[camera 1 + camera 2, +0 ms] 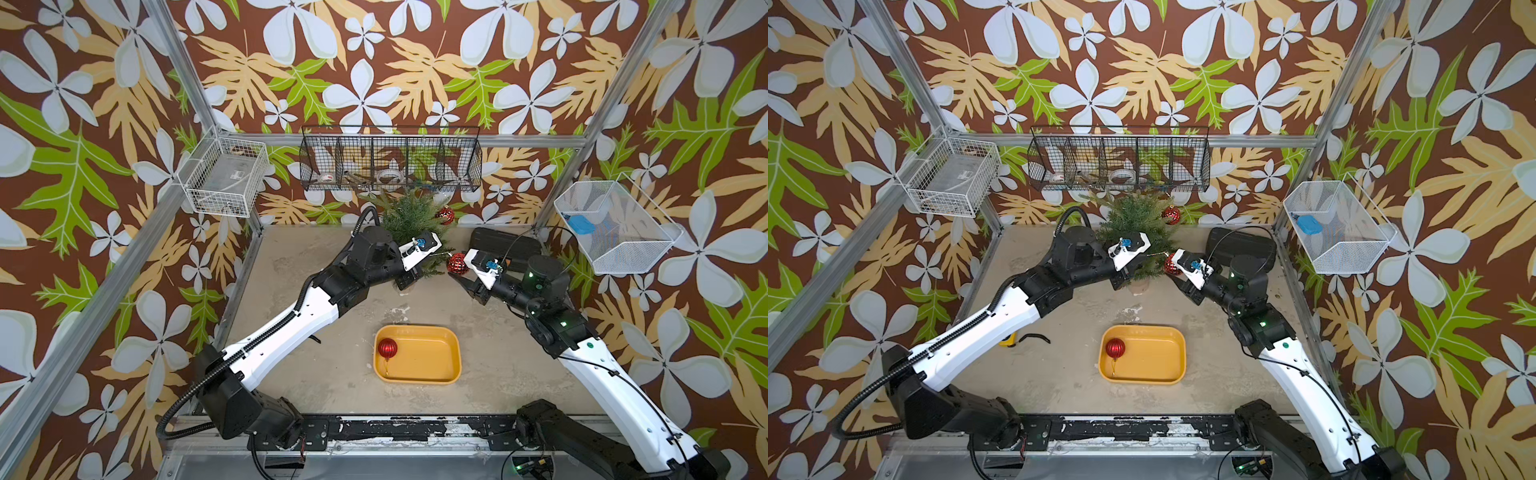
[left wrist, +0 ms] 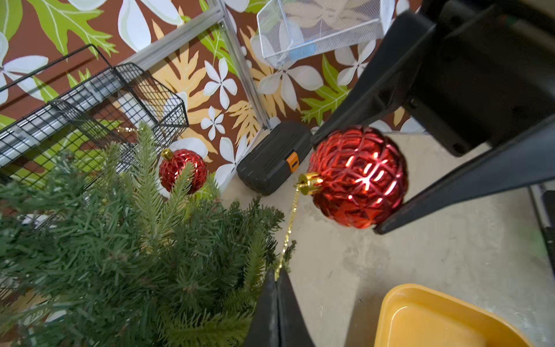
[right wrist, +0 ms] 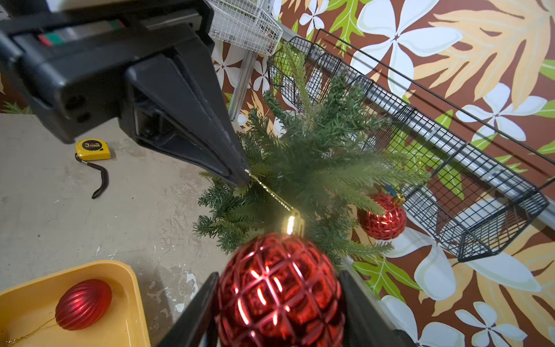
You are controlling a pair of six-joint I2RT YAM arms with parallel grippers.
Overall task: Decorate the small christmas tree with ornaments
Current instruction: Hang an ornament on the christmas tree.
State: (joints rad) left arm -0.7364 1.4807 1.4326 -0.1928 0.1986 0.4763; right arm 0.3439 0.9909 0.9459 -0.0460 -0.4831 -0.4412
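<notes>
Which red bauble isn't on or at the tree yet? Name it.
The ribbed bauble, lying in the yellow tray. Both lattice-patterned ones are at the tree.

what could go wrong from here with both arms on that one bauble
The left tool pinches only the thin gold loop while the right tool clamps the lattice bauble; pulling apart could snap the loop or slip it free.

Both work against the small christmas tree, which could tip and shake off the hung bauble.

Bright, even overhead light, soft shadows; wrist views bend at edges; glare on red bauble (image 3: 279, 294), blurred near lens.
</notes>
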